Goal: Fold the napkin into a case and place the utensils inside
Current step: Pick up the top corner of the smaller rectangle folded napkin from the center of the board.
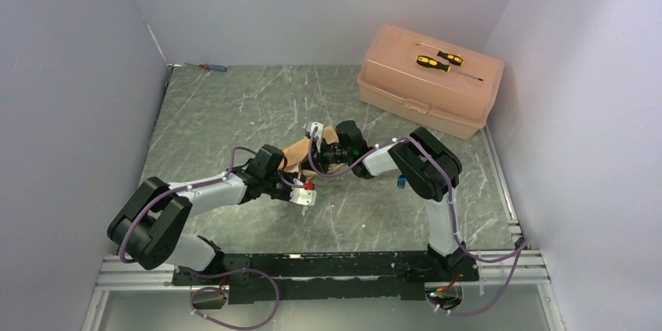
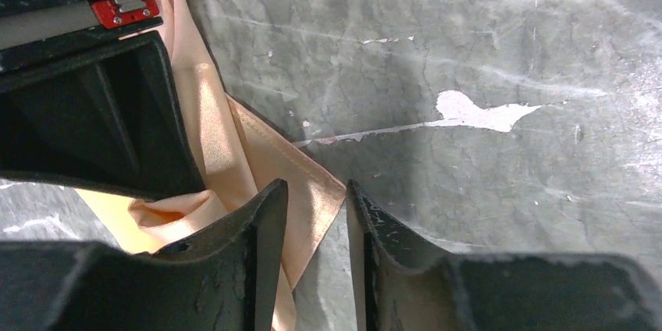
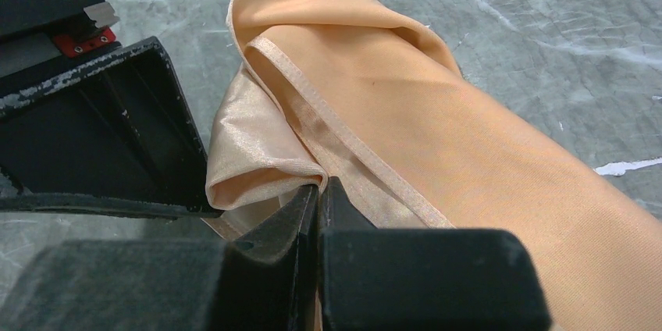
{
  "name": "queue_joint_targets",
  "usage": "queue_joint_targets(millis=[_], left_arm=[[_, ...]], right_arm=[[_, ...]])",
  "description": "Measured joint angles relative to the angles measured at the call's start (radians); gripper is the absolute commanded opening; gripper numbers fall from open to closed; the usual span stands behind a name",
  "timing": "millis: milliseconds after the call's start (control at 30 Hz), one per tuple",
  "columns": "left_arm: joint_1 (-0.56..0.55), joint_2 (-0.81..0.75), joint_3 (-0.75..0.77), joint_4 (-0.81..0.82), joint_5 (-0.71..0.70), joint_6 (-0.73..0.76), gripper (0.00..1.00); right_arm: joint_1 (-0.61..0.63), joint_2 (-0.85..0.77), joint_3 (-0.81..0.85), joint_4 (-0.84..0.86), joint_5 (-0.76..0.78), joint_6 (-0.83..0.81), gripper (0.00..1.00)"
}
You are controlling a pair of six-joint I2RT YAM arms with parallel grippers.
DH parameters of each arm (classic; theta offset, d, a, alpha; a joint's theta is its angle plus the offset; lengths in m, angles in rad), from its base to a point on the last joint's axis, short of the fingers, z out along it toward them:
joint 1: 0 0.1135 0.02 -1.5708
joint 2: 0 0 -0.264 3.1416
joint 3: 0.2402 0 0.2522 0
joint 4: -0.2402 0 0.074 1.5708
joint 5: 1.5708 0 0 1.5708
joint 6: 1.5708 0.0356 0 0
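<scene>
The peach-orange napkin [image 3: 406,104] lies bunched and partly folded over on the grey table, mostly hidden under both grippers in the top view [image 1: 294,151]. My right gripper [image 3: 320,184] is shut on a folded edge of the napkin. My left gripper [image 2: 316,190] stands open right beside it, with a napkin corner [image 2: 308,183] lying loose between its fingers on the table. Of the utensils only a small blue part [image 1: 400,183] shows, beside the right arm.
A hard pink plastic box [image 1: 406,89] stands at the back right with two yellow-and-black screwdrivers [image 1: 433,62] on its lid. A red-and-blue screwdriver [image 1: 212,68] lies at the back left edge. Grey walls close in three sides.
</scene>
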Motion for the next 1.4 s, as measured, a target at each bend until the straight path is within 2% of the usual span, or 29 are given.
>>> queue_joint_targets(millis=[167, 233, 600, 833, 867, 900, 933, 967, 1167, 1400], left_arm=[[0.000, 0.036, 0.016, 0.009, -0.002, 0.014, 0.08], [0.000, 0.046, 0.016, 0.020, -0.006, 0.018, 0.03], [-0.002, 0.044, 0.023, 0.024, -0.041, -0.024, 0.03], [-0.002, -0.093, -0.014, -0.055, -0.040, -0.069, 0.03], [-0.002, -0.113, -0.022, -0.055, -0.039, -0.076, 0.11], [-0.002, -0.126, -0.027, -0.055, -0.039, -0.082, 0.25], [-0.002, -0.130, -0.027, -0.056, -0.039, -0.087, 0.35], [-0.003, -0.130, -0.027, -0.053, -0.039, -0.106, 0.39], [-0.025, -0.021, 0.010, -0.050, -0.044, -0.196, 0.45], [-0.037, 0.040, 0.020, 0.077, -0.071, -0.172, 0.45]], right_arm=[[0.000, 0.000, 0.000, 0.004, 0.000, 0.004, 0.00], [0.000, 0.000, 0.000, 0.005, 0.000, 0.008, 0.00], [0.000, 0.000, -0.002, 0.008, 0.001, -0.003, 0.00], [-0.006, 0.000, -0.002, -0.004, 0.002, -0.020, 0.00], [-0.006, 0.000, -0.002, -0.005, 0.002, -0.020, 0.00], [-0.007, 0.000, -0.002, -0.005, 0.002, -0.019, 0.00], [-0.007, 0.000, -0.002, -0.005, 0.002, -0.019, 0.00], [-0.007, 0.000, -0.002, -0.005, 0.002, -0.019, 0.00], [-0.007, 0.000, -0.002, -0.004, 0.002, -0.015, 0.00], [-0.007, 0.000, -0.002, 0.001, 0.002, -0.006, 0.00]])
